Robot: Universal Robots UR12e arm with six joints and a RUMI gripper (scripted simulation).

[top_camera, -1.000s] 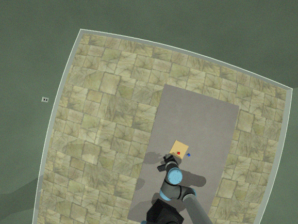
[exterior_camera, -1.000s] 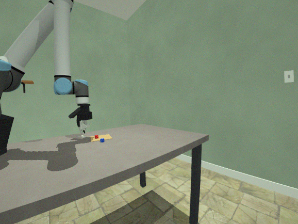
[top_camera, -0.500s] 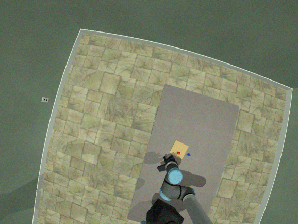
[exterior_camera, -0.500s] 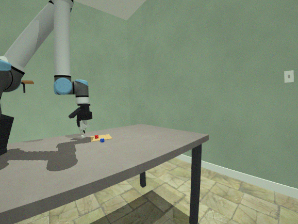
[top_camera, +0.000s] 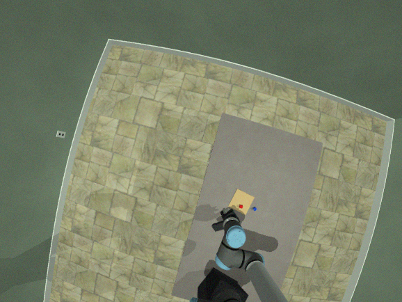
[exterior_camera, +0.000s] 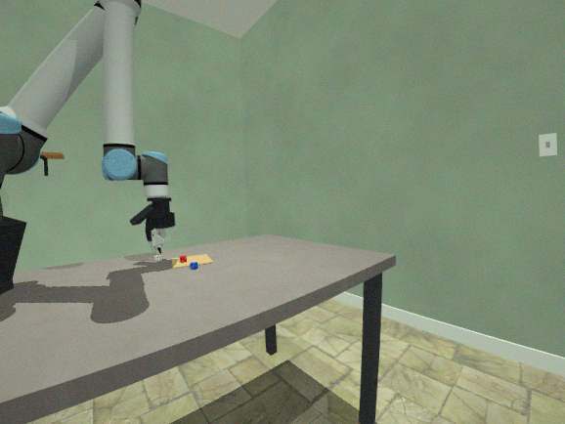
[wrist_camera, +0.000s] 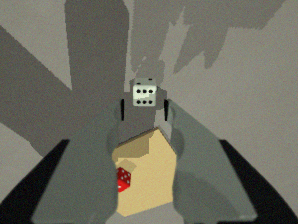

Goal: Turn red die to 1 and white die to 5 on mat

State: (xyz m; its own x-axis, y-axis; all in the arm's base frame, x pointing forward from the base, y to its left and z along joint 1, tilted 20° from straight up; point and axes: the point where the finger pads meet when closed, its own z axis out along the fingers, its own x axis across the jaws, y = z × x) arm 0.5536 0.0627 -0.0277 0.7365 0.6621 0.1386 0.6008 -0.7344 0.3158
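Matte grey tabletop (top_camera: 264,156) (exterior_camera: 269,278) (wrist_camera: 250,75) lay beneath the dark two-jaw gripper (top_camera: 227,211) (exterior_camera: 156,258) (wrist_camera: 144,110), its fingers partly parted, gripping nothing. Between their line of reach, off the flat tan mat (top_camera: 241,197) (exterior_camera: 201,259) (wrist_camera: 150,185), sat the white pipped die (wrist_camera: 144,95); centred, square closing seemed wise. On the mat was the glossy red die (top_camera: 240,207) (exterior_camera: 183,259) (wrist_camera: 123,179); beside it, the blue cube-shaped die (top_camera: 254,209) (exterior_camera: 194,266).

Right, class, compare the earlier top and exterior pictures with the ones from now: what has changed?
Nothing visibly changed. The arm, with its claw low beside the mat, stands in the same place. The red die stayed on the mat, the blue die off it. The white die has no earlier wrist view to compare.
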